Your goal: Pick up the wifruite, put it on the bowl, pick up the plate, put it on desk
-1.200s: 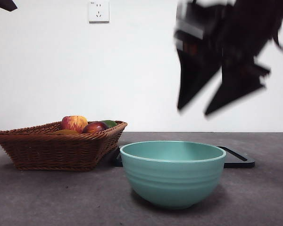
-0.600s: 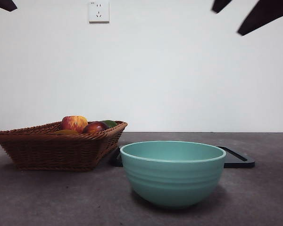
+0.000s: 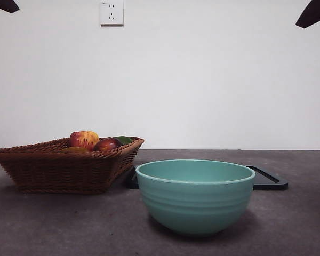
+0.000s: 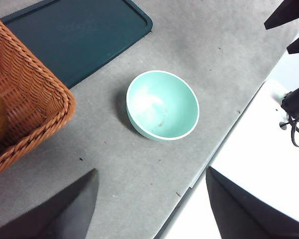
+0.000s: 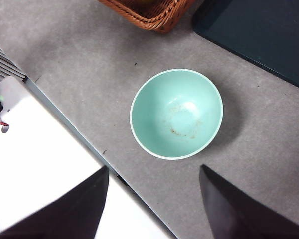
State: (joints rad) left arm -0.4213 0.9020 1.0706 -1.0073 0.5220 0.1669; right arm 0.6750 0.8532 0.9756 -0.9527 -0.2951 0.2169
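Note:
The teal bowl [image 3: 195,197] stands empty on the dark grey desk [image 3: 69,224], also shown in the left wrist view [image 4: 162,105] and right wrist view [image 5: 177,113]. A dull-brown oval fruit, the kiwifruit [image 3: 73,150], lies low in the wicker basket [image 3: 64,168] beside the apple [image 3: 84,139] and a dark red fruit [image 3: 107,144]. The dark flat plate [image 3: 269,181] lies behind the bowl. My left gripper [image 4: 152,172] and right gripper [image 5: 154,168] are both open, empty and high above the bowl.
In the front view the arms show only as black tips at the top corners [image 3: 5,5] [image 3: 314,13]. The basket [image 4: 25,99] sits beside the plate [image 4: 74,40]. The table's front edge [image 5: 84,139] runs close to the bowl.
The dark gripper that hung open above the bowl's right side has risen up and right, leaving only a tip at the top right corner. The bowl, basket and plate have not moved.

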